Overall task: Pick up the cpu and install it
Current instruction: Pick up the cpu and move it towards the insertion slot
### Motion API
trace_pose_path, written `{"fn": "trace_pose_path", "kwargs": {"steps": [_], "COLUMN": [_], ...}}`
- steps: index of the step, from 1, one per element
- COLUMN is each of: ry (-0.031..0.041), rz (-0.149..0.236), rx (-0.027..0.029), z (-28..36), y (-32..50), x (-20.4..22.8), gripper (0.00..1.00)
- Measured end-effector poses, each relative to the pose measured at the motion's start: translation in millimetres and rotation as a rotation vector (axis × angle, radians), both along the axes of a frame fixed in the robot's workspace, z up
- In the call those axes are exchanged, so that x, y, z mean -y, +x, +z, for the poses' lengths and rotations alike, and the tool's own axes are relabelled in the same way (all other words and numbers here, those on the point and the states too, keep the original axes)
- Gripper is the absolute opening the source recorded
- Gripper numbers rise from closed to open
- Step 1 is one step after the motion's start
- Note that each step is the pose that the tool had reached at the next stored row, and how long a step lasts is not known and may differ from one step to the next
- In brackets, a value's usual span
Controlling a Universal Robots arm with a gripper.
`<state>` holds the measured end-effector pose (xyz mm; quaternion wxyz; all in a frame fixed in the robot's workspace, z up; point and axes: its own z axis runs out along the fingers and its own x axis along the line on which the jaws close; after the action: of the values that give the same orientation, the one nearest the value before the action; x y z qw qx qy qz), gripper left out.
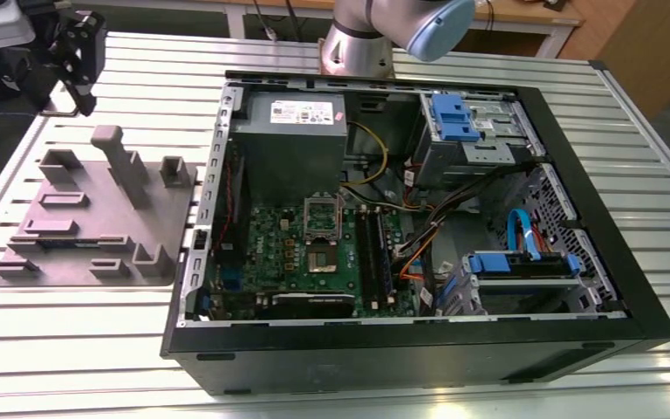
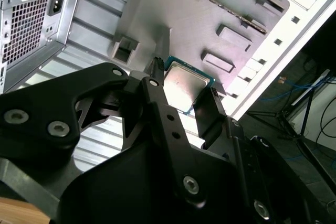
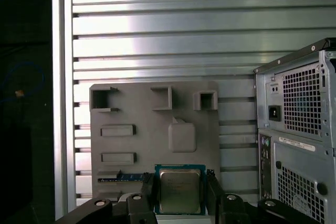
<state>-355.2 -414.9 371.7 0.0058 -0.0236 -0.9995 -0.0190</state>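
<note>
The cpu (image 3: pixel 180 190) is a small square chip with a silver top and a green rim. It sits between my gripper's (image 3: pixel 180 195) two black fingers, which are shut on its opposite edges. In the second wrist view the cpu (image 2: pixel 185 83) hangs in the gripper (image 2: pixel 184 98) well above the grey fixture plate (image 2: pixel 173 9). In the exterior view the gripper (image 1: pixel 79 61) is high at the far left, away from the open computer case (image 1: pixel 614 288). Inside the case lies the green motherboard (image 1: pixel 276 249), whose cpu socket (image 1: pixel 321 256) stands open with its metal lid (image 1: pixel 322 209) raised.
The grey fixture plate (image 1: pixel 91 218), with raised blocks and posts, lies on the slatted metal table (image 1: pixel 67 349) at the exterior view's left of the case. A grey power supply (image 1: pixel 294 113), black RAM slots (image 1: pixel 370 249), cables and blue drive bays (image 1: pixel 522 262) fill the case.
</note>
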Motion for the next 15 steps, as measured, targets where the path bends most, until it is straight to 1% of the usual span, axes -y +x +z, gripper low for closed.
{"fn": "trace_pose_path", "kwargs": {"steps": [10,15], "ry": [0.0,0.0], "rz": [0.0,0.0], "rx": [0.0,0.0], "z": [0.0,0.0], "y": [6.7,8.2], "x": [0.0,0.0], "gripper": [0.47,0.47]}}
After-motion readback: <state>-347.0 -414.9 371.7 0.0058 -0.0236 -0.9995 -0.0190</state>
